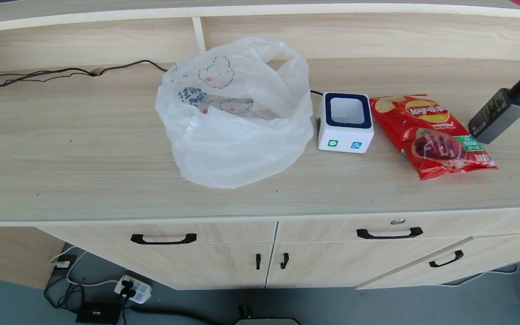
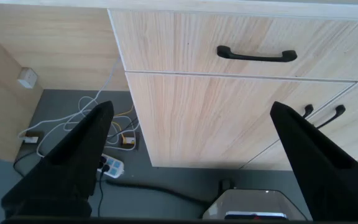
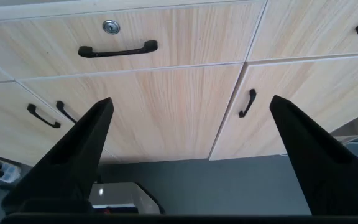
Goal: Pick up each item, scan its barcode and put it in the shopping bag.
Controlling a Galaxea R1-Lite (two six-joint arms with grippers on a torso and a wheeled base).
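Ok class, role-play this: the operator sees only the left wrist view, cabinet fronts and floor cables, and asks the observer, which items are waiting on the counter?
Observer: A red chip bag and a dark bottle lie at the right end of the counter.
Operator: Where's the scanner?
Observer: The white scanner stands just left of the chip bag.
Operator: And the shopping bag?
Observer: The shopping bag sits left of the scanner, its mouth open upward.

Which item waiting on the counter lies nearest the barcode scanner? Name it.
The red crisp bag: it lies right beside the scanner, on the robot's right of it. The dark grey bottle lies farther off, beyond the crisps.
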